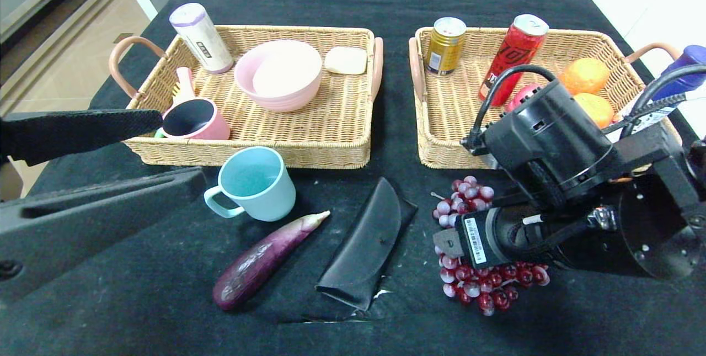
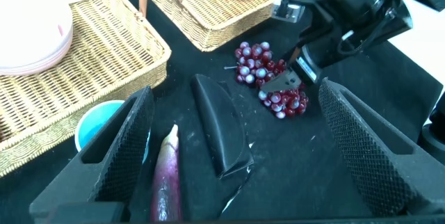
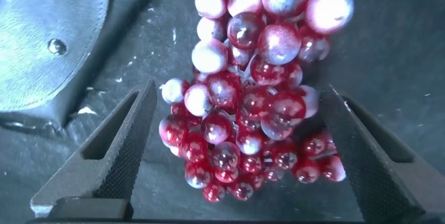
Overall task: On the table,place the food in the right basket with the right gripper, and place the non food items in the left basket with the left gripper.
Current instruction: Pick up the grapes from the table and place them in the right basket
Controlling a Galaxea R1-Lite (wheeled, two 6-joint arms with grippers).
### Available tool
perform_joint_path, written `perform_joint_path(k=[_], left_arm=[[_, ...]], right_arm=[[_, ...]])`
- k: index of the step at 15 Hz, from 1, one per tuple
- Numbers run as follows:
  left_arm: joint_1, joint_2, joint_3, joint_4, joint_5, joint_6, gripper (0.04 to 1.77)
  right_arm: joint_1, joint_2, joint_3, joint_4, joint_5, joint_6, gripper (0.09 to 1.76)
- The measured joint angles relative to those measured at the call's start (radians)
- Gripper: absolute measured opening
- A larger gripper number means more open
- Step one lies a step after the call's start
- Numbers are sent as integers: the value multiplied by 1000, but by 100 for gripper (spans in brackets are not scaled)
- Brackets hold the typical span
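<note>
A bunch of red grapes [image 1: 470, 195] [image 3: 257, 113] lies on the black cloth in front of the right basket [image 1: 447, 118]. My right gripper [image 3: 240, 106] is lowered over it and open, one finger on each side of the bunch with a small gap to each. A purple eggplant [image 1: 265, 259], a black glasses case [image 1: 367, 245] and a teal mug [image 1: 256, 182] lie in front of the left basket [image 1: 331, 118]. My left gripper [image 2: 236, 95] hangs open and empty above the table's left side, facing the case [image 2: 219, 123] and eggplant [image 2: 167, 175].
The left basket holds a pink bowl [image 1: 278, 74], a pink mug [image 1: 193, 118], a white bar [image 1: 346, 60] and a white bottle [image 1: 202, 37]. The right basket holds a gold can [image 1: 445, 45], a red can [image 1: 513, 52], oranges [image 1: 584, 75] and a blue bottle [image 1: 689, 60].
</note>
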Motion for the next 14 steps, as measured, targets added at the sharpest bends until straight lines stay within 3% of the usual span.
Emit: perform_joint_path(k=[14], left_arm=[[0,-1,0,0,0,0,172]], right_arm=[[0,87,2,0,-1,56,171]])
